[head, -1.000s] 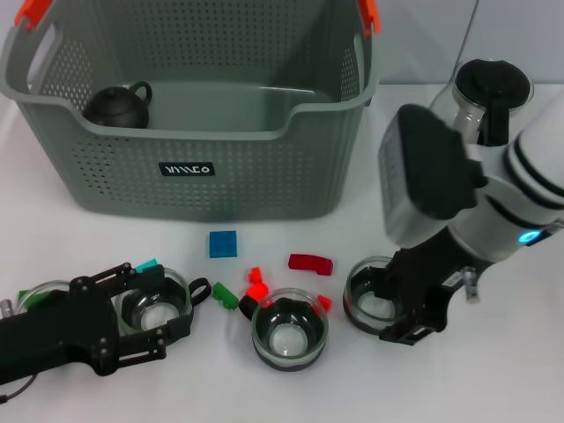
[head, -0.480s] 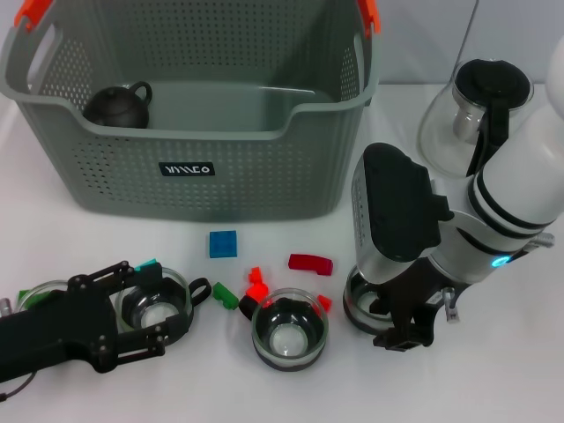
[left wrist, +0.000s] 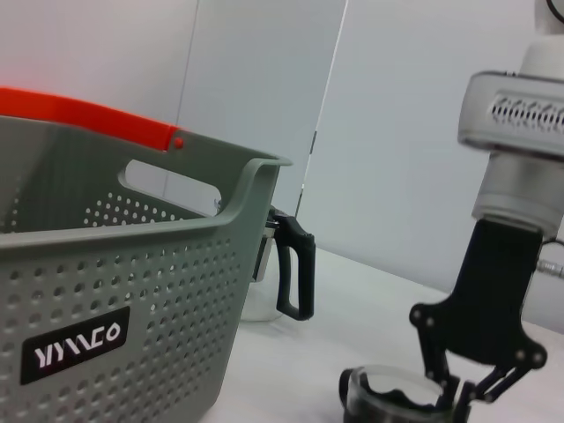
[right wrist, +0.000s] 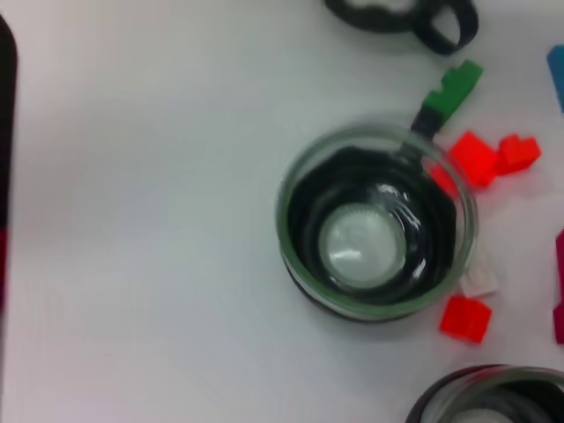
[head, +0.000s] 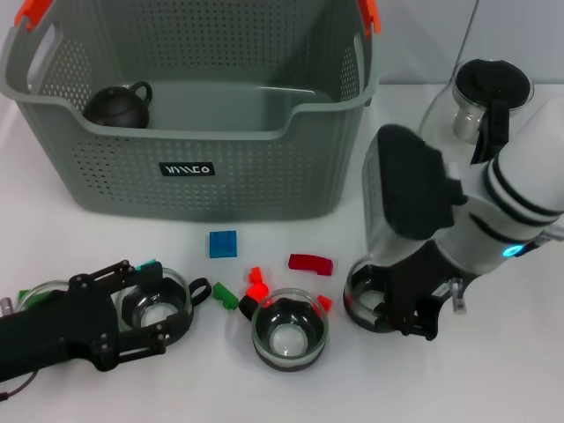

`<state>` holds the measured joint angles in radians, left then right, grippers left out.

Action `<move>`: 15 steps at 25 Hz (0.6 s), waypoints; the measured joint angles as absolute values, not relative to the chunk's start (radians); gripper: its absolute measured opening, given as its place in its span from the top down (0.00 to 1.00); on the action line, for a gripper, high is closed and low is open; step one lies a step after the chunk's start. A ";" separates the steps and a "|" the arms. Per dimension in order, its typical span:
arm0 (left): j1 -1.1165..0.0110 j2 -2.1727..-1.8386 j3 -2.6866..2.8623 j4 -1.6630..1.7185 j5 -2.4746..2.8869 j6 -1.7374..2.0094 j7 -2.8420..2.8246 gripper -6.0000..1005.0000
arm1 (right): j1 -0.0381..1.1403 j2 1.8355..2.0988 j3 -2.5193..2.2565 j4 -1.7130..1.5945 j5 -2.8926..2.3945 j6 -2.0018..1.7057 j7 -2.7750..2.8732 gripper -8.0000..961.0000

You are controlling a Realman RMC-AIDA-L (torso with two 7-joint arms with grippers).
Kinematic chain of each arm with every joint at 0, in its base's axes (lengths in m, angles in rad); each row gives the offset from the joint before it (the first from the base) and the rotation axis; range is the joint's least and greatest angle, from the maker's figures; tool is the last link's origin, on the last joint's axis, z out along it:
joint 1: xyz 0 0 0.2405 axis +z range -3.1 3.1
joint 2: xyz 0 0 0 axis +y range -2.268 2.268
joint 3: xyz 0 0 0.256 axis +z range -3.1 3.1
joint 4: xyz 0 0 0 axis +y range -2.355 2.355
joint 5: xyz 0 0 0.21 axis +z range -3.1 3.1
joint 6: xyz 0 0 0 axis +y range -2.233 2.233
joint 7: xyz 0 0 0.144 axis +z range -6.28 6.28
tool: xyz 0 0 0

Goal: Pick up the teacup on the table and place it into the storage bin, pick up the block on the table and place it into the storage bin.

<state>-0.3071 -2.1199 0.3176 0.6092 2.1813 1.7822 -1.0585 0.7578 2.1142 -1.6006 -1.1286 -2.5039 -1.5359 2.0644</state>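
Four glass teacups stand on the white table: one at the far left, a left one (head: 155, 306), a middle one (head: 290, 331) (right wrist: 377, 233) and a right one (head: 370, 295) (left wrist: 394, 405). My left gripper (head: 148, 304) lies at the front left, open, its fingers straddling the left teacup. My right gripper (head: 407, 322) (left wrist: 467, 398) comes down on the right teacup's rim, and its fingers are closing on that rim. The cup rests on the table. Loose blocks lie between the cups and the bin: blue (head: 223, 243), red (head: 310, 263), small red (head: 256, 286) (right wrist: 476, 157) and green (head: 226, 295) (right wrist: 451, 88). The grey storage bin (head: 194, 185) (left wrist: 106, 291) stands behind them.
A black teapot (head: 117, 106) sits inside the bin at its left. A glass pot with a black handle (head: 485, 101) (left wrist: 291, 264) stands at the back right, just behind my right arm. A teal block (head: 146, 264) lies by the left teacup.
My right arm came down slightly over the right teacup as its gripper closed. The teacups, blocks and left gripper have not moved.
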 joint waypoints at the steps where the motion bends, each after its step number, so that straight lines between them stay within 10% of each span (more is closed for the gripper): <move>1: -0.306 -2.120 0.317 0.609 2.181 1.782 -1.058 0.18 | 0.755 2.113 -1.586 -1.144 -2.498 -1.555 2.062 0.83; 15: -0.302 -2.120 0.290 0.605 2.183 1.781 -1.057 0.18 | 0.720 2.097 -1.034 -1.362 -2.002 -1.935 1.893 0.93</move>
